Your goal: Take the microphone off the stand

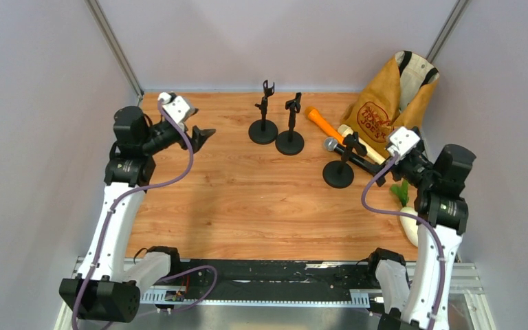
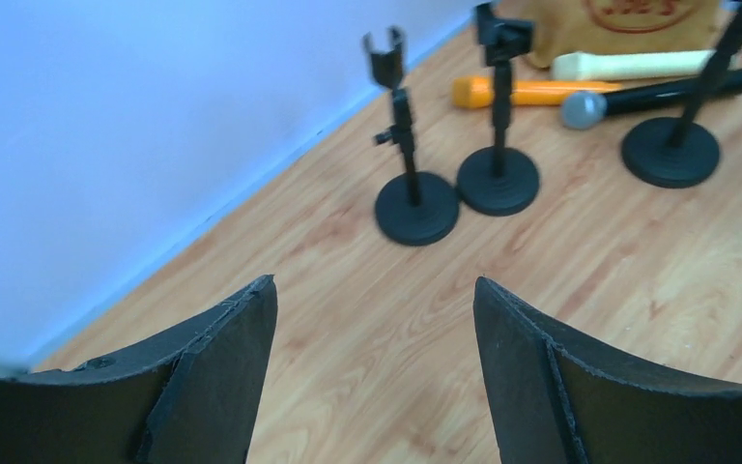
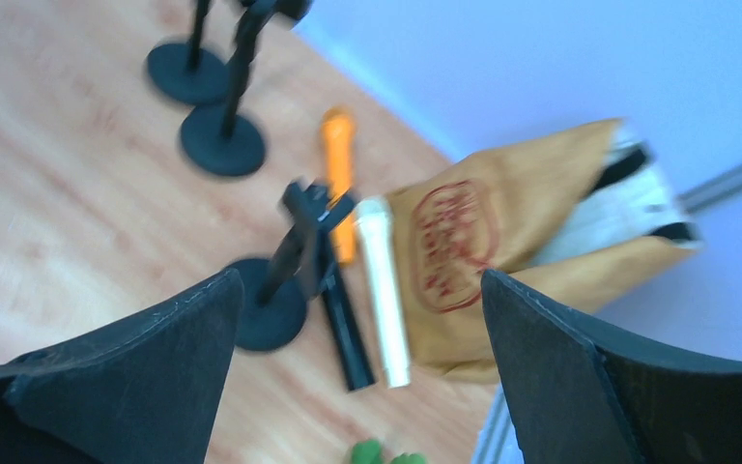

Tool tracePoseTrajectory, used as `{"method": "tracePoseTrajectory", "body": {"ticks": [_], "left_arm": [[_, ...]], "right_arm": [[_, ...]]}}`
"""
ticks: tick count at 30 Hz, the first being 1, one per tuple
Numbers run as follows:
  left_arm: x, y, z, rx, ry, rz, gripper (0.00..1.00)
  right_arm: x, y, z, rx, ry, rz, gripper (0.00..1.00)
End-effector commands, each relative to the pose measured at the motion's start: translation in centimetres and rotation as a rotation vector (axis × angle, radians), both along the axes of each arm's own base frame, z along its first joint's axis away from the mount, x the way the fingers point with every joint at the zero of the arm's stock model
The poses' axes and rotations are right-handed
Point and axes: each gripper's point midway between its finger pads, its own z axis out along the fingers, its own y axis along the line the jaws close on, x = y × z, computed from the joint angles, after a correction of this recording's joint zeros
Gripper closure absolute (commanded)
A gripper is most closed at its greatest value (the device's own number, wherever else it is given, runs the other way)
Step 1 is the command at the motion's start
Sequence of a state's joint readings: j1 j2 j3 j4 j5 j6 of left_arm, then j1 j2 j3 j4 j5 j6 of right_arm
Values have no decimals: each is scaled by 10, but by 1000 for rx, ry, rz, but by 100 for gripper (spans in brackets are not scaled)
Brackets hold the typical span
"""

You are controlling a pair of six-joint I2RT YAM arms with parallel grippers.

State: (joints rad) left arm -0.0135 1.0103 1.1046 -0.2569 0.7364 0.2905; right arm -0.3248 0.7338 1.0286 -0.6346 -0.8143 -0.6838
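The right wrist view is blurred, its bottom edge cutting off a green leafy thing (image 3: pixel 379 452). The left wrist view's top edge crops a tan printed bag (image 2: pixel 628 34) and the upper part of the rightmost black round-based stand (image 2: pixel 671 150).

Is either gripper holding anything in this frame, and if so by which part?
Nothing is held. The left gripper and right gripper are both open and empty; neither touches the black microphone.

Smooth wood-grain table (image 1: pixel 247 199), matt black stand (image 1: pixel 337 173), microphone (image 1: pixel 337 146) with grey metal-mesh head, tan cloth-like bag (image 1: pixel 385 103)
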Motion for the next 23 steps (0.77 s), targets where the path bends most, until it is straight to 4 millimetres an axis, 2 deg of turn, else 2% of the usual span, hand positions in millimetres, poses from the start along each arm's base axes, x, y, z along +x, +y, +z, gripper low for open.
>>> {"method": "tracePoseTrajectory", "body": {"ticks": [1, 4, 8, 13, 23], "left_arm": [[-2, 51, 6, -123, 88, 201, 19], [-8, 76, 10, -151, 69, 291, 19], [-24, 92, 20, -68, -17, 374, 19], [-46, 86, 33, -52, -68, 367, 19], [-49, 83, 32, -83, -64, 362, 18]], "right_arm": [[2, -27, 79, 244, -142, -282, 0], [-1, -50, 114, 294, -268, -424, 0], [-11, -72, 134, 330, -350, -559, 0], [-16, -77, 124, 335, -346, -600, 0], [-17, -72, 108, 352, -313, -586, 0]]}}
